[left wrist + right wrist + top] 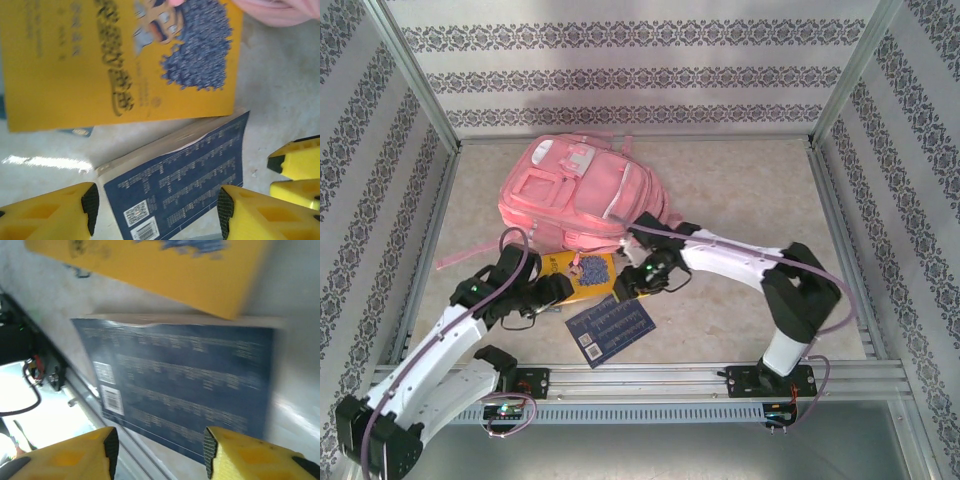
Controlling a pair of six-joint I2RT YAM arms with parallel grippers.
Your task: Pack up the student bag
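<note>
Well, you have the student bag point(575, 195) lying flat toward the far edge of the table point(740, 200), left of centre. A yellow book point(582, 275) sits just beside its near side, with a blue book point(610, 330) closer to the near edge. Your left claw point(155, 205) hangs over the yellow book and right claw point(157, 450) over the blue book's far edge, both released.

The student bag point(582, 195) is coloured pink, with a pale grey-white patch point(580, 157). A yellow book point(582, 275) is printed with a blue-grey illustration; a navy book point(610, 330) is lined with pale text and white barcode labels point(145, 231). The walls point(620, 75) are banded with dark floral stripes. The tabletop point(750, 200) is mottled beige.
</note>
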